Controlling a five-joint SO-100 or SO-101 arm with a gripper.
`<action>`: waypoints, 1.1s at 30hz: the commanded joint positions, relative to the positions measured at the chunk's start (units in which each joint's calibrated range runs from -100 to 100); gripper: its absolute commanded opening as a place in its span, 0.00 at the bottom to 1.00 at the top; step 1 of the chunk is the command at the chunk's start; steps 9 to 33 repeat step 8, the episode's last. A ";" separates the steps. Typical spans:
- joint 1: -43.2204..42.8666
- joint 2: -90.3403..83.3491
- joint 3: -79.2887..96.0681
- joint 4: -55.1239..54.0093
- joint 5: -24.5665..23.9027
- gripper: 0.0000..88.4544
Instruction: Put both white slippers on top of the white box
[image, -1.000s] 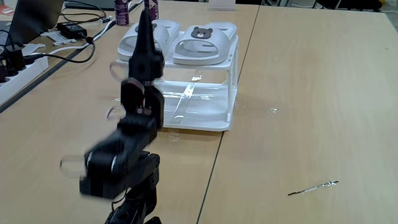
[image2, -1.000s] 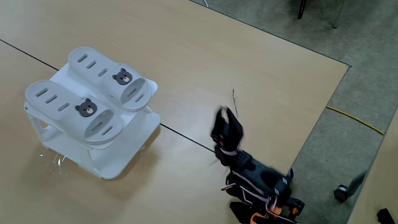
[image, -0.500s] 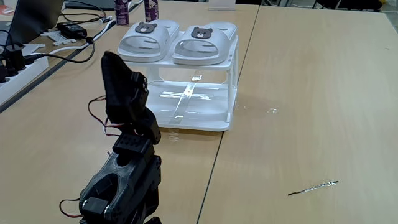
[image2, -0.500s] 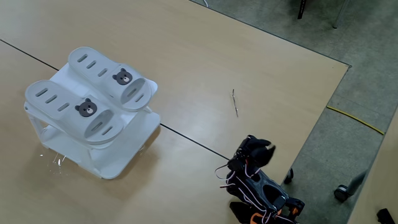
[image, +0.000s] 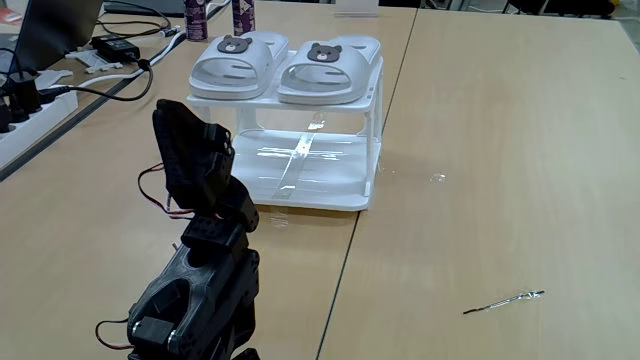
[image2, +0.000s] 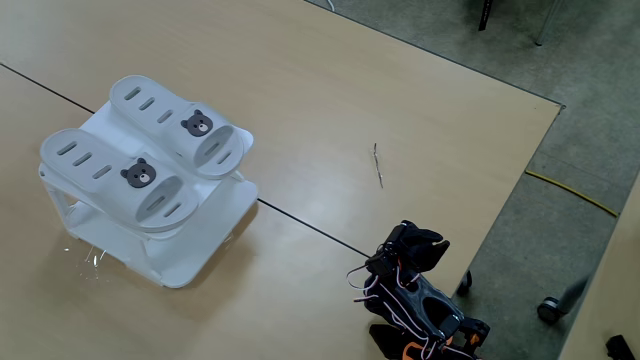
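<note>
Jaws: cannot tell how they stand — the gripper (image: 178, 125) is folded back over the arm (image: 205, 285) at lower left of a fixed view, a dark mass with no finger gap readable; in another fixed view it sits low and right of centre (image2: 418, 243), equally unreadable. It holds nothing that shows and touches neither slipper nor rack. Outward from there: bare wooden table (image: 480, 150), seam running up the middle, a thin metal pin (image: 503, 300) lying lower right. The white slippers sit side by side on the slatted top of the white box (image: 320, 190), upper centre of that view — one (image: 232, 62) to the left, one (image: 328, 68) to the right, bear badges toward the near edge; from above they lie at upper left (image2: 175, 120) (image2: 115, 175), well apart from the arm. Judgement: both placements look done, arm tucked toward a rest pose — the step in hand is the finish. Next move likely calls for nothing beyond settling the arm clear of the rack. Cables and a power strip (image: 30, 105) along the left edge.
</note>
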 joint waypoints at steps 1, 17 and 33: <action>0.27 0.02 0.63 -0.26 0.42 0.01; 0.27 0.10 0.63 -0.26 0.42 0.01; 0.27 0.10 0.63 -0.26 0.42 0.01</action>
